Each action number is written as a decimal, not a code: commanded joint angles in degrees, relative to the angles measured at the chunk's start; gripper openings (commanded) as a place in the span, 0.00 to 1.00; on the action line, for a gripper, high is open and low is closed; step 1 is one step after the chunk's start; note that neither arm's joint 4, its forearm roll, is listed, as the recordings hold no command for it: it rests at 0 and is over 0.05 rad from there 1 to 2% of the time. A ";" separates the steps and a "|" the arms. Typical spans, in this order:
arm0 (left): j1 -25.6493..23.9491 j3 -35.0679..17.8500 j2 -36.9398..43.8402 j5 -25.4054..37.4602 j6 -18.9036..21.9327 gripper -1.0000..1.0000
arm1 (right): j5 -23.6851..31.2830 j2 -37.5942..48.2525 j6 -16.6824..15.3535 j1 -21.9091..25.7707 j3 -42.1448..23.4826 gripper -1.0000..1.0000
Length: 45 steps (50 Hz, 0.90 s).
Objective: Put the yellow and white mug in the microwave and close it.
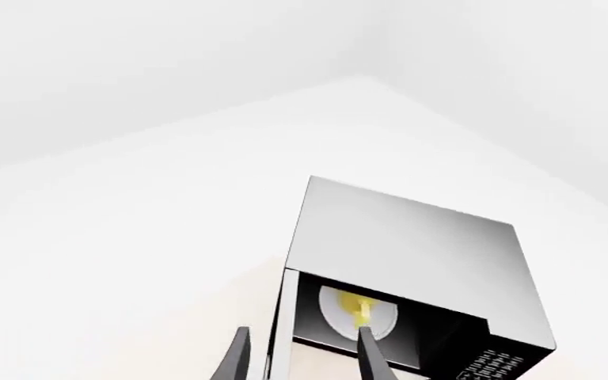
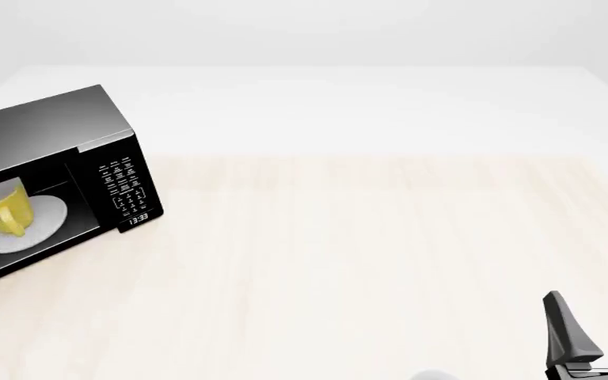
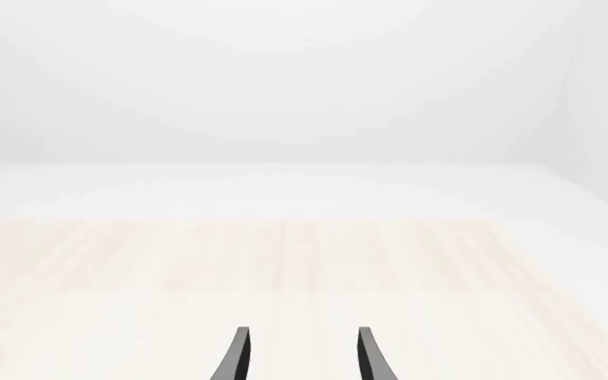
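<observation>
The black microwave (image 2: 40, 127) stands at the table's far left with its front open. The yellow and white mug (image 2: 3, 207) sits upright on the white turntable plate (image 2: 42, 228) inside it. In the left wrist view the microwave (image 1: 410, 237) lies ahead, with the mug (image 1: 362, 311) visible in its cavity and the door (image 1: 279, 317) swung out and seen edge-on. My left gripper (image 1: 304, 339) is open and empty, short of the opening; it does not show in the front view. My right gripper (image 2: 594, 324) is open and empty near the front right edge, also in its wrist view (image 3: 301, 339).
The keypad panel with a clock (image 2: 124, 190) faces the table's middle. The light wooden tabletop (image 2: 367, 253) stretches from the microwave to my right gripper, and a white floor and walls lie beyond it.
</observation>
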 commanded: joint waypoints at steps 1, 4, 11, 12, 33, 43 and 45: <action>5.05 0.04 1.07 0.21 -0.76 1.00 | 0.00 0.00 -0.01 0.01 0.00 1.00; 6.90 0.25 1.53 0.04 -1.32 1.00 | 0.00 0.01 -0.01 -0.01 0.00 1.00; 7.90 0.64 1.96 -0.07 -1.41 1.00 | 0.00 0.00 0.01 0.00 0.00 1.00; 7.82 0.66 1.92 -0.29 -1.52 1.00 | 0.00 0.00 0.00 0.00 0.00 1.00; 13.40 3.02 4.69 -1.88 -2.69 1.00 | 0.00 0.01 0.00 0.00 0.00 1.00; 16.69 4.92 6.38 -3.28 -4.73 1.00 | 0.00 0.00 0.00 -0.01 0.00 1.00; 16.49 5.03 5.94 -3.30 -4.18 1.00 | 0.00 0.00 -0.01 0.02 0.00 1.00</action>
